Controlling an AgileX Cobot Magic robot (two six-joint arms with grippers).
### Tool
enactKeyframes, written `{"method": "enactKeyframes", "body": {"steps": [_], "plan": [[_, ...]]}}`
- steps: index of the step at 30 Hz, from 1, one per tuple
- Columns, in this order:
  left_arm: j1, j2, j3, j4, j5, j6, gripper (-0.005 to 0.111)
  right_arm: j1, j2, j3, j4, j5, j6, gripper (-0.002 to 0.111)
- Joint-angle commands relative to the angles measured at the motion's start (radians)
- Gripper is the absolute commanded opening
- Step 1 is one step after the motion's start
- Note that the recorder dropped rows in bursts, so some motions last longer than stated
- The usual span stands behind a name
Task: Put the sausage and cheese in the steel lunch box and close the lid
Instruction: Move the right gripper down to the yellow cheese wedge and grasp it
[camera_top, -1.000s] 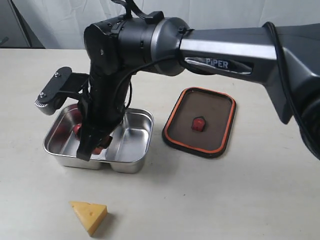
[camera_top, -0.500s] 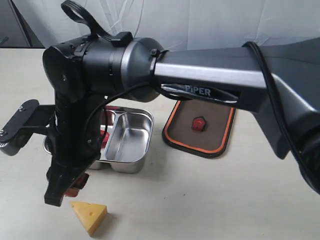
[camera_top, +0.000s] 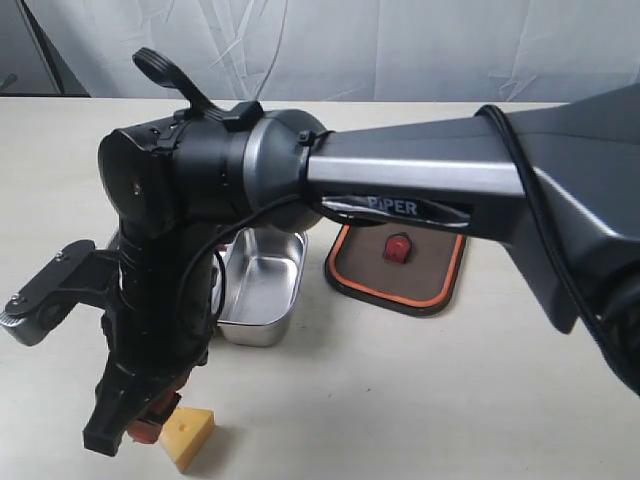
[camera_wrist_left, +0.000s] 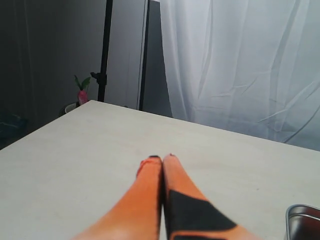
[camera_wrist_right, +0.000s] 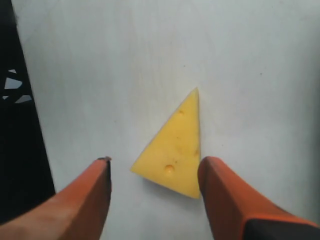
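The big dark right arm fills the middle of the scene, bent down over the near edge of the pale table (camera_top: 430, 400), and it blocks a great deal. Its right gripper (camera_top: 135, 435) stands half open just above the tabletop with the cheese (camera_top: 190, 435) between its orange fingers (camera_wrist_right: 227, 200). From the wrist you can see it plainly: the yellow wedge (camera_wrist_right: 172, 150) lies flat, one finger just beside its broad end, the other with a strip of bare table between it and the cheese. Nothing is gripped. Taking the curtain side as twelve o'clock, the cheese sits at about seven o'clock from the steel lunch box (camera_top: 255, 330), apart from it. Only the box's right-hand compartment shows, shiny and bare. The arm's wrist covers the rest, so the sausage I cannot make out from here. The lid (camera_top: 420, 270) lies flat on the table at three o'clock from the box, close beside it, orange rim around it and red knob up; the arm's forearm crosses over its far edge. A black camera bracket (camera_top: 50, 295) juts off the arm toward nine o'clock. The left gripper (camera_wrist_left: 161, 159) is pressed fully together with nothing in it, held above open table, with a corner of the box (camera_wrist_left: 302, 220) at the edge of its view. Beyond it are the white curtain (camera_wrist_left: 240, 65) and a dark pole (camera_wrist_left: 106, 50).
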Motion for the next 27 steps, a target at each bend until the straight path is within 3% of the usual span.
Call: {"method": "enactKeyframes", "body": {"steps": [1,27], "plan": [[0.001,-0.005,0.005,-0.005,0.016,0.002,0.000,-0.001,-0.008,0.005,0.007,-0.016,0.019,0.053],[0.001,-0.005,0.005,-0.005,0.033,0.002,0.000,0.004,0.011,0.005,0.015,-0.032,0.067,0.053]]}}
